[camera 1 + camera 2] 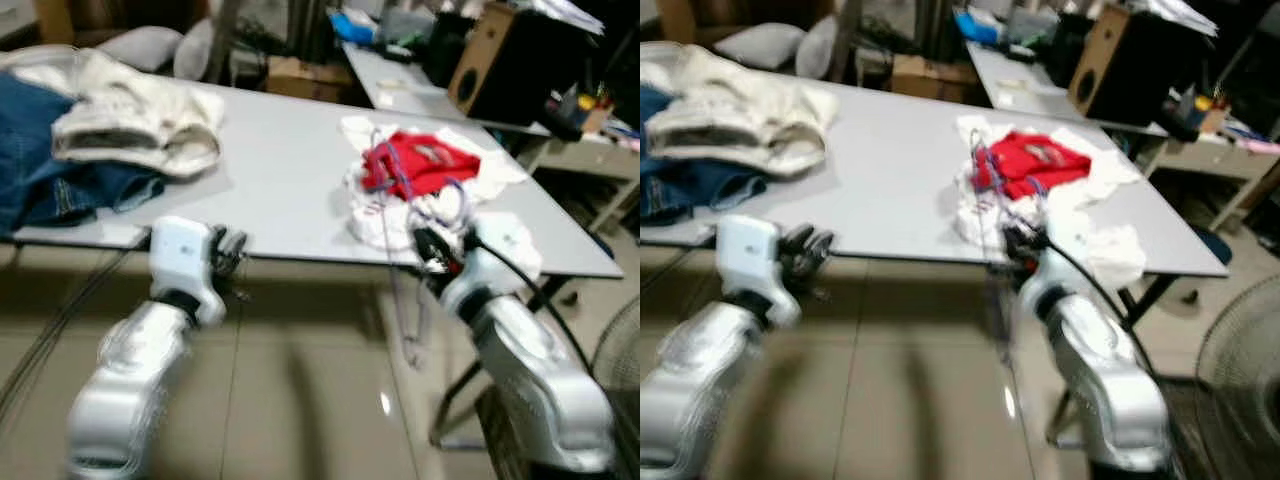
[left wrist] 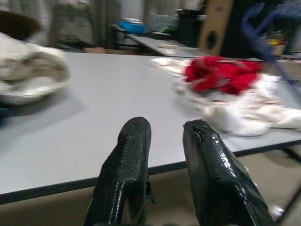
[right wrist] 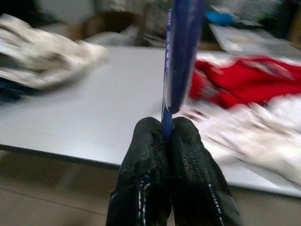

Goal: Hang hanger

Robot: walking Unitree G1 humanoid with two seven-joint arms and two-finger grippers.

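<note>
A thin blue hanger stands upright between the fingers of my right gripper, which is shut on its middle. In the left eye view that gripper sits at the front edge of the grey table. The blue hanger rises from it in front of a red garment lying on white clothes. My left gripper hovers at the table's front edge further left. Its fingers are a little apart with nothing between them.
Blue jeans and a cream garment lie at the table's left end. A second table with a brown speaker stands behind on the right. A fan is on the tiled floor at the right.
</note>
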